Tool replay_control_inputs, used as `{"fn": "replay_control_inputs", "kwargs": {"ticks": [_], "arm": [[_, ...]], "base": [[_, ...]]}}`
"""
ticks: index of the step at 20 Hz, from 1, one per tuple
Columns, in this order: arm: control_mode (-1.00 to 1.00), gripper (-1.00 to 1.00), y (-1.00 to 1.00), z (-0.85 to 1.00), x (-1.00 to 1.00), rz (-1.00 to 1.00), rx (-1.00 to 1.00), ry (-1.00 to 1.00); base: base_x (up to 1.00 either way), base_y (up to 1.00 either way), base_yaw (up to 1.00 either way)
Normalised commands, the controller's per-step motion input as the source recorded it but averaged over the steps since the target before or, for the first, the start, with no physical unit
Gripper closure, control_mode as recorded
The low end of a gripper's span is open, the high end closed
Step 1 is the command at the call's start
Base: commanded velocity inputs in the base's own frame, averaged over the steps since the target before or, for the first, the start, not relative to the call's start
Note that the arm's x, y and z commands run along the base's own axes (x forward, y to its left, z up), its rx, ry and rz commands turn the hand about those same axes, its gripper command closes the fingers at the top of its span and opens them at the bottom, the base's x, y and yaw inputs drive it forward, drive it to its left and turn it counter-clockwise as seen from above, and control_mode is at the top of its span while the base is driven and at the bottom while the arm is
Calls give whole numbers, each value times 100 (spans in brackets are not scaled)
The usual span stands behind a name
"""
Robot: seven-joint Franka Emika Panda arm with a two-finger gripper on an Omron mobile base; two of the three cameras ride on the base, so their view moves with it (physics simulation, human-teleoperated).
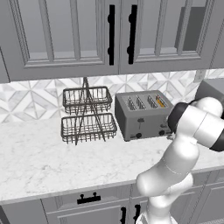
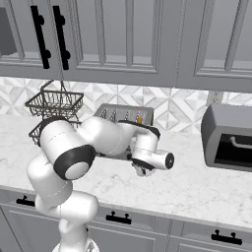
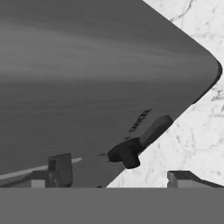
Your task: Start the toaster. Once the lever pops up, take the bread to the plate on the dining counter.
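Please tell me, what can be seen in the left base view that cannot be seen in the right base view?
Left base view alone: the toaster's front face with its small dark levers and knobs, unblocked, and both tiers of the wire basket rack. Right base view alone: most of the grey countertop oven and the robot's wrist low before the toaster. Both share the toaster, the orange bread in its rightmost slot and the marble counter.

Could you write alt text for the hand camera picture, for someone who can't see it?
Very close view of the grey toaster front, with a small dark lever near its lower edge. The open hand has one fingertip against the toaster, the other over the white marble counter.
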Motion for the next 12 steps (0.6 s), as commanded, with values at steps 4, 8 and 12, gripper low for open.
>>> {"fn": "replay_control_inputs", "kwargs": {"ticks": [4,8,12], "arm": [[-100,-100,-1,23,-18,-4,-1,1],[-100,-100,-2,98,-66,0,0,0],[-100,-100,1,100,-55,0,-4,0]], "base": [[0,0,0],[0,0,0],[0,0,0]]}}
